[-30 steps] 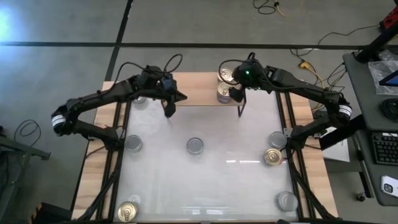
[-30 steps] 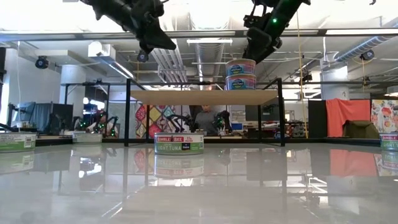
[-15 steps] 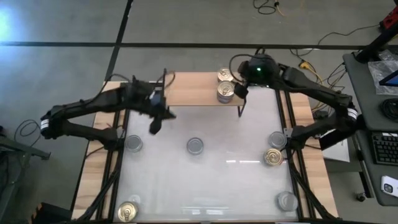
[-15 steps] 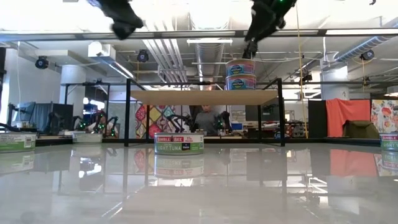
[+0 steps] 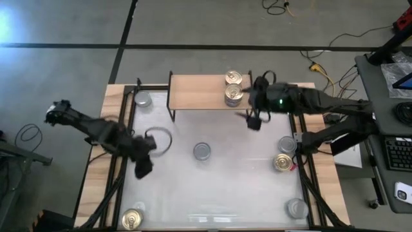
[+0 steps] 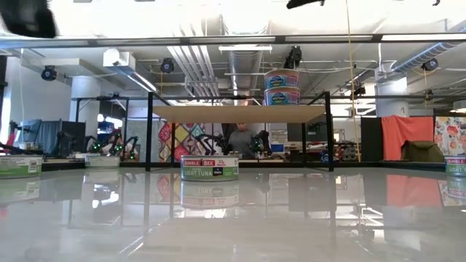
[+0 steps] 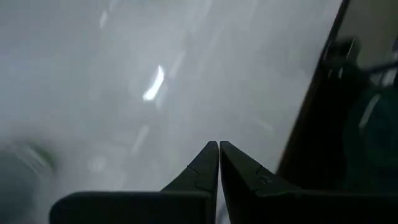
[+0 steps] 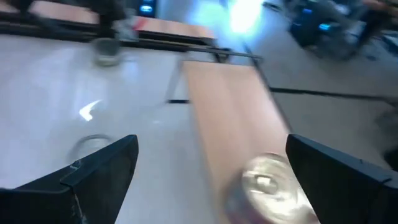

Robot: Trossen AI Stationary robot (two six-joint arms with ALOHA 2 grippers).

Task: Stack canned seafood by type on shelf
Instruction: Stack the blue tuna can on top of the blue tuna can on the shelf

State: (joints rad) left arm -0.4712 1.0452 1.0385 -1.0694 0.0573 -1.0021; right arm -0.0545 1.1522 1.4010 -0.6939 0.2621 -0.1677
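Canned seafood stands in two groups. Two gold-topped tins are stacked at the right end of the shelf, with a third gold-topped tin just behind them on the plank; the low view shows the stack as two labelled cans, one upon the other. Loose tins rest on the white table: a silver one at centre, one beside the shelf's left end, a silver and a gold one near the right edge, a gold one at the near left corner and a silver one at the near right. Right gripper hangs just right of the shelf stack, fingers spread wide and empty. Left gripper hovers over the table's left side, fingers pressed together, holding nothing.
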